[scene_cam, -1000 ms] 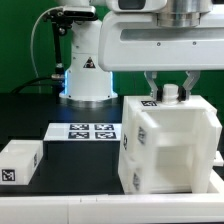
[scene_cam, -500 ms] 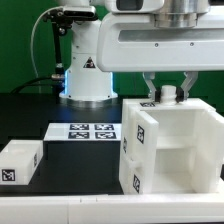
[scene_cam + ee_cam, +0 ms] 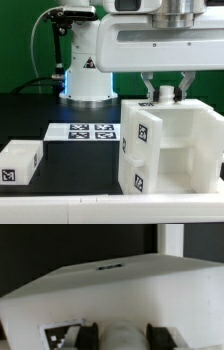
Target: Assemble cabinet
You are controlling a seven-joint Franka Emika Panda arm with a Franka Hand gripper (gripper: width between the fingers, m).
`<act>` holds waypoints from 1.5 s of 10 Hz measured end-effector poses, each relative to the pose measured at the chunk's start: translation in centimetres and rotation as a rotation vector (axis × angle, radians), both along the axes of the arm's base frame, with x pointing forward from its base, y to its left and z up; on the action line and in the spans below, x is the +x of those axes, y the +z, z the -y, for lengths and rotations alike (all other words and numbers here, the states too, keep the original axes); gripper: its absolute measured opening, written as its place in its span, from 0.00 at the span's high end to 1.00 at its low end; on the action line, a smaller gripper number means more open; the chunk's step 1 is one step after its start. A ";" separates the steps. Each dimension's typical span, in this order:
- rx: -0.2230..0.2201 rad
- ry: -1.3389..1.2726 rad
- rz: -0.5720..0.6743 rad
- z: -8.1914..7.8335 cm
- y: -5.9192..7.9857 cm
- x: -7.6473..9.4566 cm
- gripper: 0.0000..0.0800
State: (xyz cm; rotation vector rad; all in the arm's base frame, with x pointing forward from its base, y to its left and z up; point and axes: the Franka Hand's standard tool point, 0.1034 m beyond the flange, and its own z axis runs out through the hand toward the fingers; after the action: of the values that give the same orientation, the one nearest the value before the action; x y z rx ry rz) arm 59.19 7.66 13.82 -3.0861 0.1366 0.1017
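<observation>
The cabinet (image 3: 175, 150) is a large white hollow box at the exterior view's right, with black-and-white tags (image 3: 140, 130) on its front edge. A small round peg (image 3: 167, 95) stands up from its top. My gripper (image 3: 167, 92) hangs straight above and is shut on that peg, one dark finger on each side. In the wrist view the peg (image 3: 125, 336) fills the gap between the fingers (image 3: 88, 336), with the cabinet's white top (image 3: 120, 286) below and a tag (image 3: 60, 333) beside it.
The marker board (image 3: 85, 131) lies flat on the black table left of the cabinet. A small white tagged block (image 3: 20, 160) sits at the front left. The arm's white base (image 3: 85, 70) stands at the back.
The cabinet has turned under the gripper, so its hollow side now faces the exterior camera more squarely. The grip on the peg is unchanged.
</observation>
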 end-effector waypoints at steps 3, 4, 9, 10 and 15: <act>-0.001 -0.070 0.026 -0.3 0.9 0.5 0.72; 0.000 -0.072 0.009 -0.2 1.1 0.6 0.72; -0.005 -0.315 0.004 0.4 1.8 -0.6 0.72; 0.002 -0.416 -0.005 0.8 1.7 -0.7 0.72; 0.018 -0.389 0.014 -0.4 0.9 1.3 0.72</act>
State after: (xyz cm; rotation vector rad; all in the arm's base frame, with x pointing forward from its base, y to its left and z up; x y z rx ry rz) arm 60.45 8.08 14.74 -2.9730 0.7224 0.0643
